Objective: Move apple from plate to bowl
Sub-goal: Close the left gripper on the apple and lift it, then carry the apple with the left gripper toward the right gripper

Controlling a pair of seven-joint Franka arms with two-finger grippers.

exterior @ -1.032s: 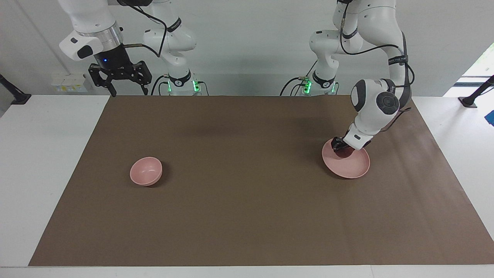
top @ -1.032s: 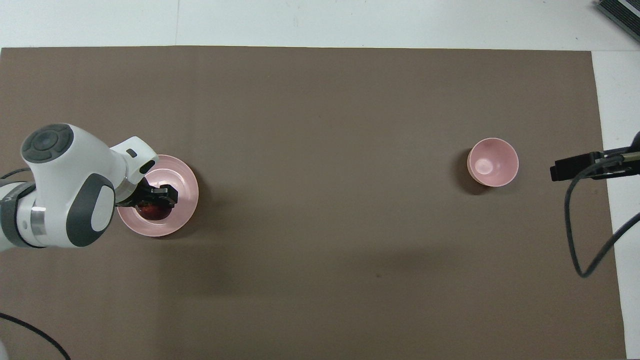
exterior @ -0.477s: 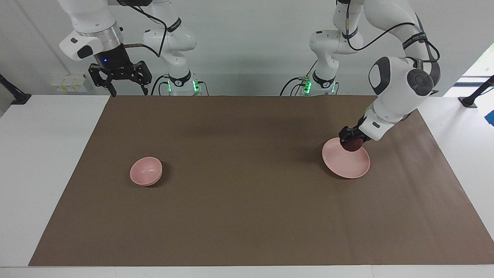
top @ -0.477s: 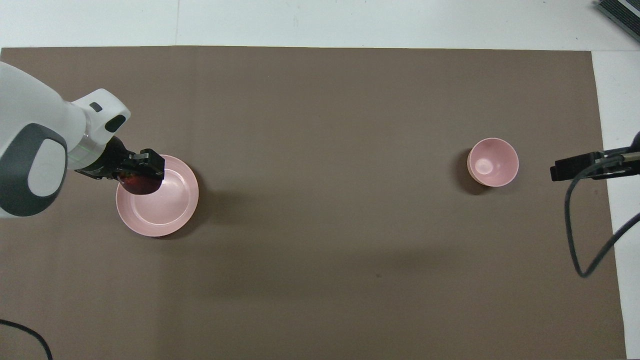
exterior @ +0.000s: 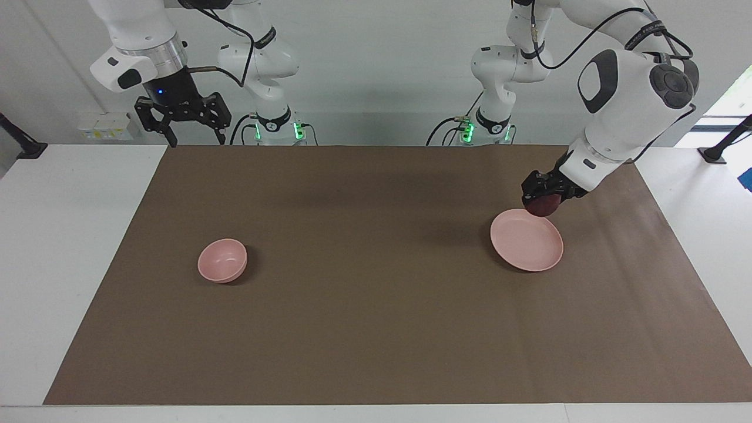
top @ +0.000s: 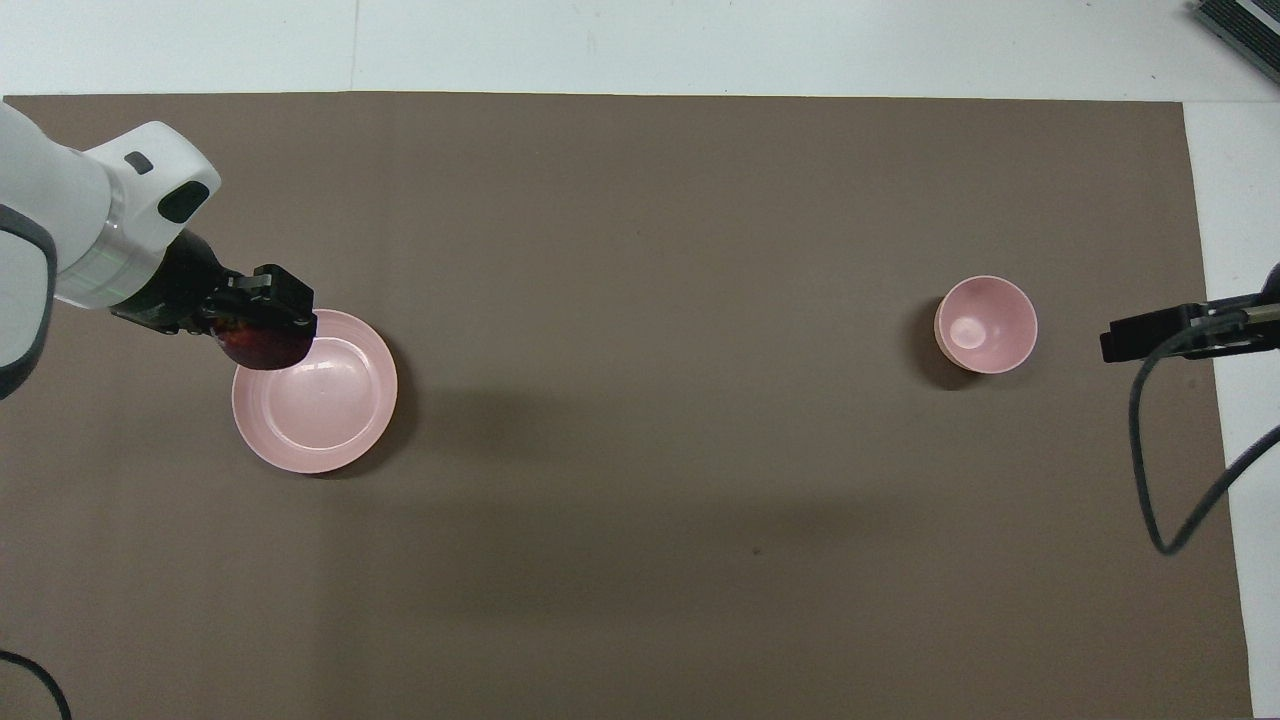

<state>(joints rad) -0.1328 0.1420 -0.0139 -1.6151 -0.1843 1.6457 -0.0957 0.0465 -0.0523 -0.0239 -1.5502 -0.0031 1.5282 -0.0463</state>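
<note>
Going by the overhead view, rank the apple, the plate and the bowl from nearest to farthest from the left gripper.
1. The apple: held in the left gripper, in the air over the plate's edge.
2. The plate: on the mat just under the gripper, toward the left arm's end of the table.
3. The bowl: at the right arm's end, by far the farthest.

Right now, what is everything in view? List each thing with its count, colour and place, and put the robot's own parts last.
apple: one, dark red, held up over the plate's rim.
plate: one, pale pink, on the mat toward the left arm's end.
bowl: one, pale pink, on the mat toward the right arm's end.
mat: one, brown, covering the white table.
left gripper: one, black, jaws shut on the apple.
right gripper: one, black, jaws open, waiting raised at the table's edge by its base.
</note>
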